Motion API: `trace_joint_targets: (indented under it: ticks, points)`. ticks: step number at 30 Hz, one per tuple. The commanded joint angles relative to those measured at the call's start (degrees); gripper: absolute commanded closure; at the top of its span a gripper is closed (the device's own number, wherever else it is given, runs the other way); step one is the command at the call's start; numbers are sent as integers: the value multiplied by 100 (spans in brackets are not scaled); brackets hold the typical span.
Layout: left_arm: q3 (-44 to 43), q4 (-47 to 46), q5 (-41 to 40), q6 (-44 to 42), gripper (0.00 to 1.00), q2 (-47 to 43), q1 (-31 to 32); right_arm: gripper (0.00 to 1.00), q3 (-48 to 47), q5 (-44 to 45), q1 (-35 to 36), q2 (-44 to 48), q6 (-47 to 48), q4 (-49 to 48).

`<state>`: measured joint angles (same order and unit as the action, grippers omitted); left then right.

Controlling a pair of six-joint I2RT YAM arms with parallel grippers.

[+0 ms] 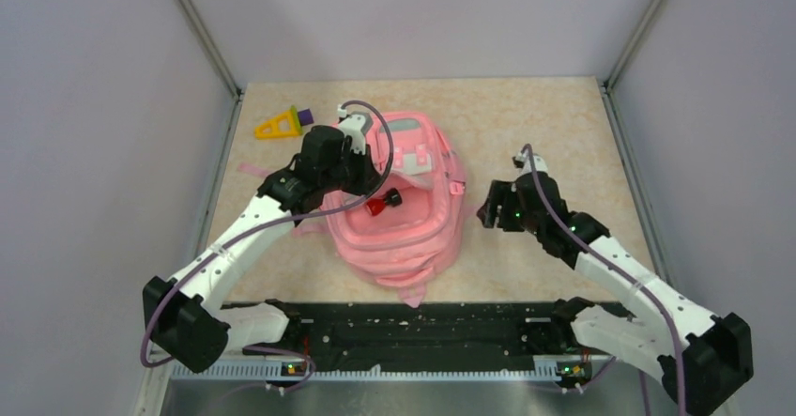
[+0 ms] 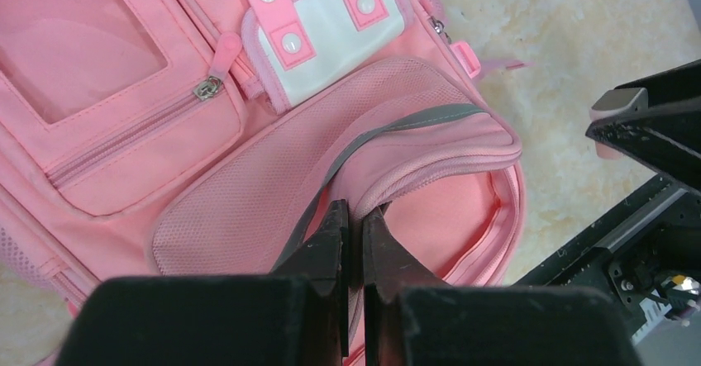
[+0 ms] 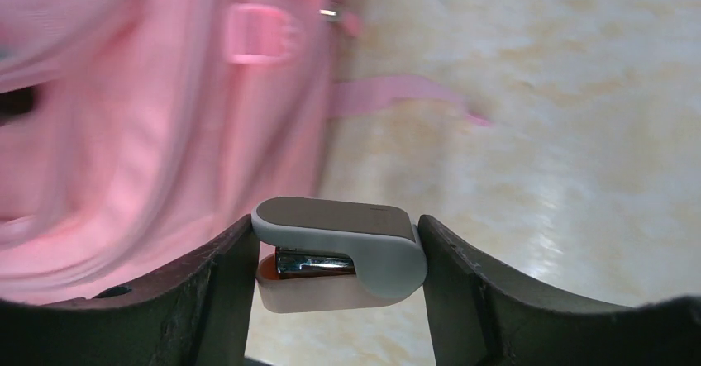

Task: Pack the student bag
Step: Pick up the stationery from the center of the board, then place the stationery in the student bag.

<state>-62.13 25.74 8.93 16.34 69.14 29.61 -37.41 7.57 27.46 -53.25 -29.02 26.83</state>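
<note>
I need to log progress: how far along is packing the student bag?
Done: a red-and-black item already lies in the open mouth of the student bag. In hand: the left gripper pinches the opening's rim, and the right gripper holds a small grey stapler beside the bag. Left: the stapler goes in, probably also the yellow triangle and purple piece on the table.
</note>
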Motion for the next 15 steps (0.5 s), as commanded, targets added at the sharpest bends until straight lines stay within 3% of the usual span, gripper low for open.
trace_joint_targets:
  ticks: [1,7,15]
  points:
    - [-86,-597,193,119,100,-31,-70,60,-916,292,1381,-99,111,-612]
    - [-45,-675,281,89,100,-64,-63,60,-1663,613,2814,-1199,399,-1656]
    - [-13,-719,375,45,100,-138,-63,60,-2160,920,3401,-2539,656,-2367]
